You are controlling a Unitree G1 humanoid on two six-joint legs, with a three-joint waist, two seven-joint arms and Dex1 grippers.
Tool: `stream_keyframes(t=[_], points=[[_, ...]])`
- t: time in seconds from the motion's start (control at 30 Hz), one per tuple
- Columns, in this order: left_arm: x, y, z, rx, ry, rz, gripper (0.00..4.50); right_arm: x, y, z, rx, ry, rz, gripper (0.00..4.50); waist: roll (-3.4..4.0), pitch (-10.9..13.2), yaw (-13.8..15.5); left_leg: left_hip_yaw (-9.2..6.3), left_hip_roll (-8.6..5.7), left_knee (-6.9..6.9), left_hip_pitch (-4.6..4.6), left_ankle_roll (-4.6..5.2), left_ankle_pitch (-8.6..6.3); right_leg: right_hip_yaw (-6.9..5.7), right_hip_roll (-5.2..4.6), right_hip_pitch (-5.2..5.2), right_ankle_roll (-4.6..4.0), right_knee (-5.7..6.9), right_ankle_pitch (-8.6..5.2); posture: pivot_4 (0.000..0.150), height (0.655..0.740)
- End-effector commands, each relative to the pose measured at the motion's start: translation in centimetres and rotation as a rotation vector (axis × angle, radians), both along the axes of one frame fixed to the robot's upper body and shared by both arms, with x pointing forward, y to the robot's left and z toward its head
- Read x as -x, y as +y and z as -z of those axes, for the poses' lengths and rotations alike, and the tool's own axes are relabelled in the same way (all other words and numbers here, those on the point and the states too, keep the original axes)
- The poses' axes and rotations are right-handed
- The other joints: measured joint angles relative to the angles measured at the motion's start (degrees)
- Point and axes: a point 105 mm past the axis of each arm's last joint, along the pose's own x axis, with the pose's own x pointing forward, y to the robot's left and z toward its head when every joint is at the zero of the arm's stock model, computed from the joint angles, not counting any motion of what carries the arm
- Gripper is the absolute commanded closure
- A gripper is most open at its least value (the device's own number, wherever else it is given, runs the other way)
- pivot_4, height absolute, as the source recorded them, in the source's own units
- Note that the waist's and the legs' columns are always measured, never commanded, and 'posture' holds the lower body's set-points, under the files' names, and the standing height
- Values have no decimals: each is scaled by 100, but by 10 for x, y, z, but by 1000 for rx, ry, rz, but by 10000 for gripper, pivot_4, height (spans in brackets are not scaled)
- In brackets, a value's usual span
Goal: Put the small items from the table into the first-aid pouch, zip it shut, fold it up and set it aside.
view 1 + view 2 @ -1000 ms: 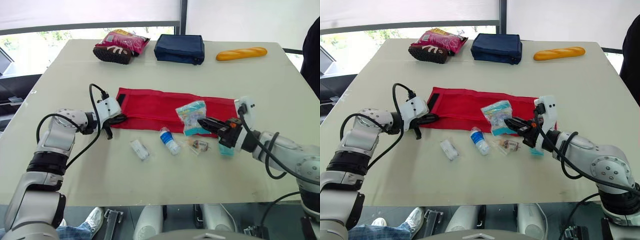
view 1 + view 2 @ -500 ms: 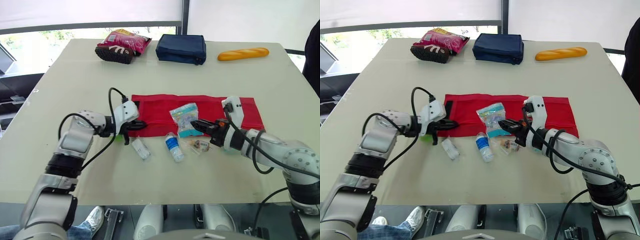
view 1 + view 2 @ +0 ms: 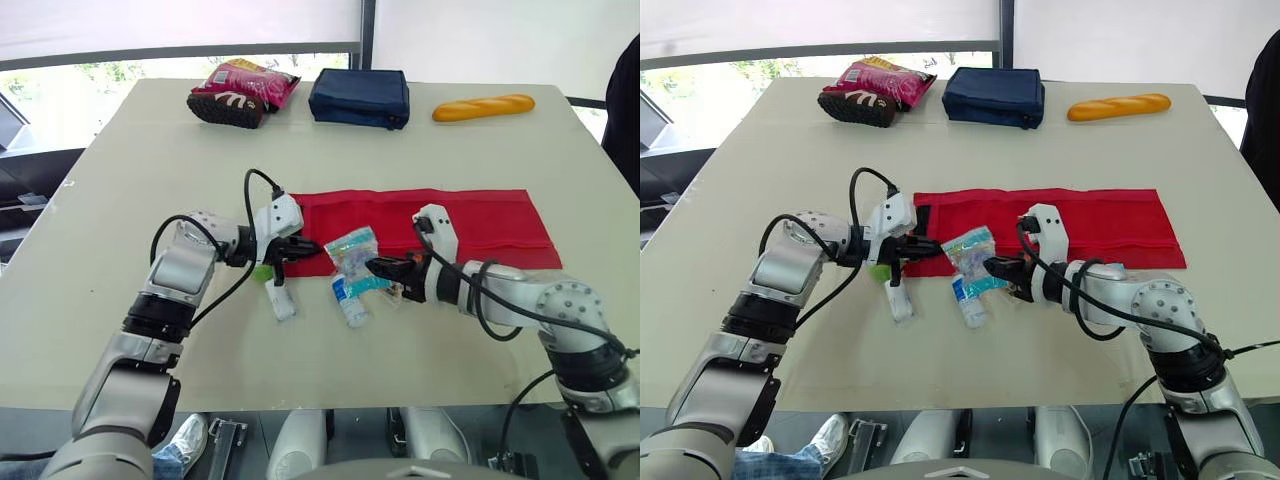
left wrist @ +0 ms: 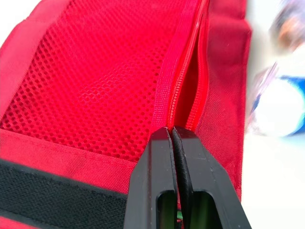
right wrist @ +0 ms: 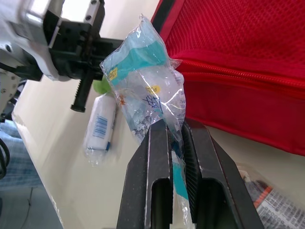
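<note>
The red first-aid pouch [image 3: 440, 215] lies flat and unfolded across the middle of the table. My left gripper [image 3: 303, 245] is shut on the zipper edge at the pouch's left end [image 4: 172, 130]; the zipper there is parted a little. My right gripper [image 3: 373, 266] is shut on a clear packet [image 3: 352, 247] with teal contents [image 5: 145, 90], holding it just in front of the pouch's left part. On the table below lie a small bottle [image 3: 350, 300], a white wrapped item [image 3: 281, 302], a green item [image 3: 262, 272] and a small printed packet [image 3: 405, 292].
At the table's far side lie a pink snack bag [image 3: 243, 90], a navy pouch [image 3: 360, 97] and a bread roll [image 3: 483, 107]. A person's dark sleeve [image 3: 630, 110] is at the right edge. Bare table lies left and in front.
The pouch has slid to the right with my left gripper on its left end. My right gripper has carried the clear packet leftward, closer to the left gripper. The small bottle and the white wrapped item shifted a little.
</note>
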Motion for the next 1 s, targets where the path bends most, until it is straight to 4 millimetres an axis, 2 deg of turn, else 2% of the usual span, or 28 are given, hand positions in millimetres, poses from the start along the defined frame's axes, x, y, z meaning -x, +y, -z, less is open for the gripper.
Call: stream_keyframes(t=[0.03,0.4,0.63,1.0], points=[[0,-6,-20,36,-59,33,44034,-2,10,-3,4,-2,-33,45000,0,0,-1,0,0,0,0,0,0,0,0,0,0,0,0,1500,7400],[3,-13,-23,102,-59,14,44034,-14,29,21,43,78,-66,45000,1,-1,-2,-2,0,0,0,0,0,-1,1,0,0,1,0,1500,7400],[5,-15,-28,182,-31,-28,44034,-19,27,39,69,138,-52,45000,3,-2,-17,0,1,0,3,0,0,1,2,0,0,5,0,1500,7400],[9,-12,-32,248,-22,-70,44034,-21,20,55,91,207,-28,45000,5,-4,-18,1,0,0,4,0,0,2,1,0,0,5,0,1500,7400]])
